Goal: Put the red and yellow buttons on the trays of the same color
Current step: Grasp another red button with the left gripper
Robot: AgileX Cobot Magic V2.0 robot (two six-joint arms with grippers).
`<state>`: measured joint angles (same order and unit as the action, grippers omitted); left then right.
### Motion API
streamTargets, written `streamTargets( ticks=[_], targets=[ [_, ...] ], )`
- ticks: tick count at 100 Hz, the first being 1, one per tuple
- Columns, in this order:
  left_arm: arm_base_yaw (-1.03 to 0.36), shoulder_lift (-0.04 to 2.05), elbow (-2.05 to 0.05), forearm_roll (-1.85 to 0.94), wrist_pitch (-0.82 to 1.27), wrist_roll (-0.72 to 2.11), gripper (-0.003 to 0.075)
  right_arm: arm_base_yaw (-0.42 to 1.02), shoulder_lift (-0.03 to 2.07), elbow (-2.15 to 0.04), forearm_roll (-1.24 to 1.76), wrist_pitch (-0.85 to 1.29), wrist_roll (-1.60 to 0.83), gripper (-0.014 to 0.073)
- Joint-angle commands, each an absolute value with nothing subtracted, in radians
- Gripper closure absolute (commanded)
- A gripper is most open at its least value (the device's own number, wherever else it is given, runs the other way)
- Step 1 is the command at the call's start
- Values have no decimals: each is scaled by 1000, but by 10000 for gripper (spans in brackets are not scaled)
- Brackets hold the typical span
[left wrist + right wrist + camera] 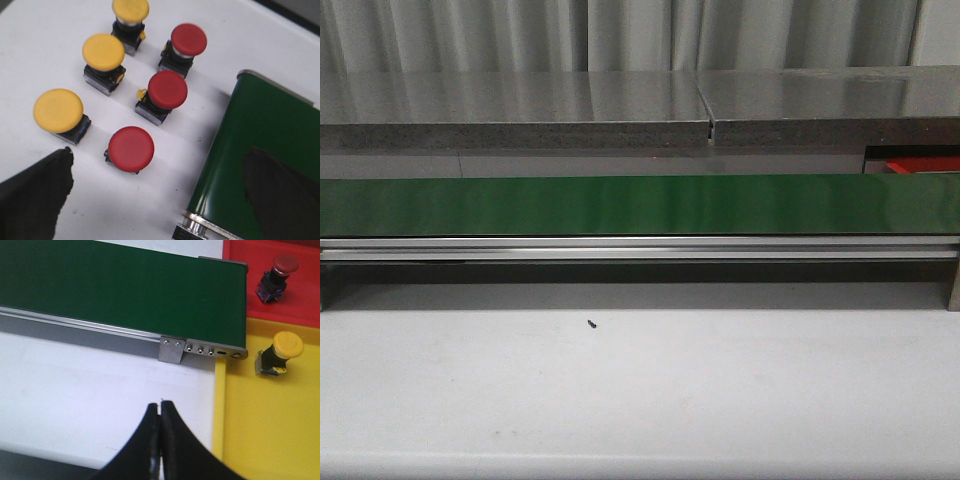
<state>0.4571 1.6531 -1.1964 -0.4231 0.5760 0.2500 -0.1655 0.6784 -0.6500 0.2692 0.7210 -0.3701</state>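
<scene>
We are seeing three yellow buttons [103,50] and three red buttons [167,89] standing upright in two rows. One red button [278,271] is sitting on the red tray [240,260], one yellow button [280,353] on the yellow tray [260,435].

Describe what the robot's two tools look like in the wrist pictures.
Both are black. The left tool shows two broad, dark fingers with a rough, matte, slightly textured surface and uneven edges. The right tool has two smooth, curved black fingers that taper to thin tips. No cables, labels or markings show on either, and the front view shows neither arm.
</scene>
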Motion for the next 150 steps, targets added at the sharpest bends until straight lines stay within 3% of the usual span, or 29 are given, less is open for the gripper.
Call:
streamTargets(
  ticks=[1, 97, 111, 137, 150],
  targets=[
    [458, 1655, -1238, -452, 539, 240, 62, -164, 676, -676, 279, 665, -376, 660],
    [458, 1873, -1321, -446, 520, 240, 82, -164, 676, -676, 279, 666, -376, 660],
    [458, 1873, -1325, -446, 518, 240, 178, -164, 676, -676, 279, 666, -376, 660],
    [458, 1873, -1325, -446, 514, 241, 521, -164, 676, -676, 279, 666, -376, 660],
    [458, 1864, -1327, -446, 518, 246, 652, -164, 676, -676, 279, 666, -376, 660]
  ],
)
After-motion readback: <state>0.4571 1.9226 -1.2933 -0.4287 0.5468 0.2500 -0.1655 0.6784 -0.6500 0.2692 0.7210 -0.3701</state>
